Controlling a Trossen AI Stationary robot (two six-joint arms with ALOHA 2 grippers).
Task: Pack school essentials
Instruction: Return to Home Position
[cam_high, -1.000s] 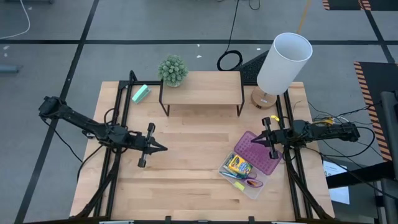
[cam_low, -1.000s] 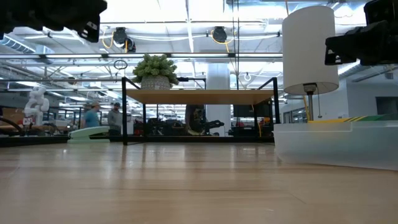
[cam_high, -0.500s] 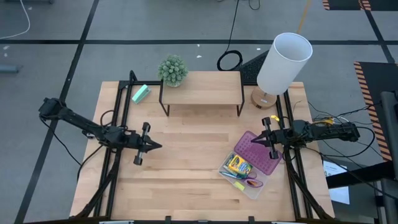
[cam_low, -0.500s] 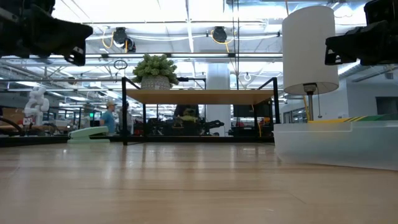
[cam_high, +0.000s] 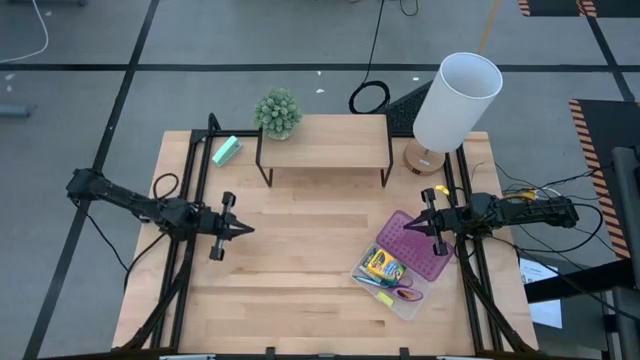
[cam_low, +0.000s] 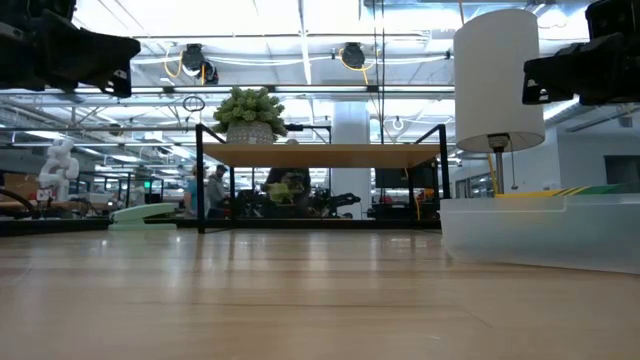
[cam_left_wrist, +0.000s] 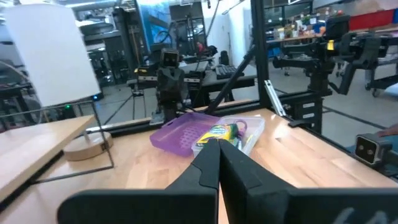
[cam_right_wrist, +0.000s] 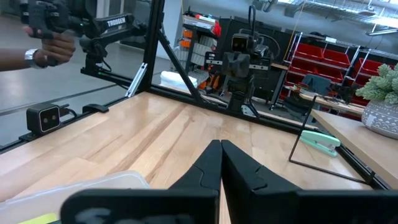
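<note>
Both grippers, left (cam_high: 243, 229) and right (cam_high: 415, 221), have closed, empty jaws; the right could knock the crayon box (cam_high: 383, 267) out.

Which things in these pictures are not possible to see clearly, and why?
- Pens and pencils in the clear box, high view: too small, partly under the crayon box.
- Box contents, low view: its cloudy wall hides them.
- Scissors, left wrist view: behind the crayon box.
- Lamp, low view: base hidden by the box.

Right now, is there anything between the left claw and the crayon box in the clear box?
Nothing visible: only bare tabletop lies between the left claw and the crayon box. The box's purple lid lies to the side, not over it.
</note>
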